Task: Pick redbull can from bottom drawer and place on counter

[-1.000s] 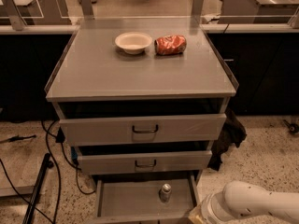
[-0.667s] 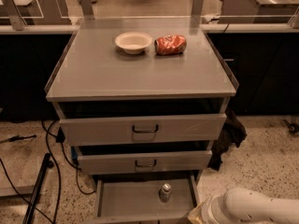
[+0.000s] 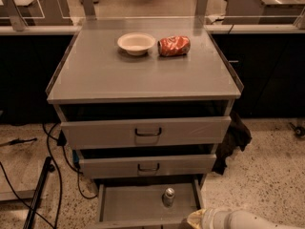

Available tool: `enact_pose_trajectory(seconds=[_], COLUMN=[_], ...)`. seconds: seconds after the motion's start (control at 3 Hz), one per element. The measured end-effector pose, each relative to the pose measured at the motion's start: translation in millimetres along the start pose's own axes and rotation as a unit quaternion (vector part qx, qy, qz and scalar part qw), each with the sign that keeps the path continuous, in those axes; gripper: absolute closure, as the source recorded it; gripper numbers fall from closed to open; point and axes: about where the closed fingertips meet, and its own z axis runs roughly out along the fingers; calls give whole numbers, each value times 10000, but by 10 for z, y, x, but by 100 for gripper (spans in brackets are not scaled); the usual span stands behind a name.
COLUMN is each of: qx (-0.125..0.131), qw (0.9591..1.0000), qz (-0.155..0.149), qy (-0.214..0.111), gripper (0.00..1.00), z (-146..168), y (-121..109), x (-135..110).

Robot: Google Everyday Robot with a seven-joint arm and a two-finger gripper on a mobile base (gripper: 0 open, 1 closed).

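gripper [image 3: 195, 219] at btm-right frame edge by bottom drawer [image 3: 119, 206] front; its state: can't tell. Approach redbull can [image 3: 168, 196] from above, grab mid-body, lift w/o hitting middle drawer [image 3: 109, 166]

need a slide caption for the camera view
The redbull can stands in the open bottom drawer; bowl and crushed orange-red can on the counter; robot arm at lower right, gripper by the drawer's front right corner.

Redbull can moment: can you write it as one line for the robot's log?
redbull can: upright in open bottom drawer, untouched | claw: bottom edge, by drawer's front right corner | counter: bowl, crushed can
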Motion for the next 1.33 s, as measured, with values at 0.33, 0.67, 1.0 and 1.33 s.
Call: enact_pose_trajectory(seconds=[0.33,0.67,1.0,1.33], qx=[-71,32,304,473], qw=[10000,10000,9990,9970], qz=[29,-32,-242,-529], qy=[-24,-46,-209,-304], gripper=[100,100,100,100], z=[89,109,259,443], y=[84,78,-46,-198], x=[64,96,114,60])
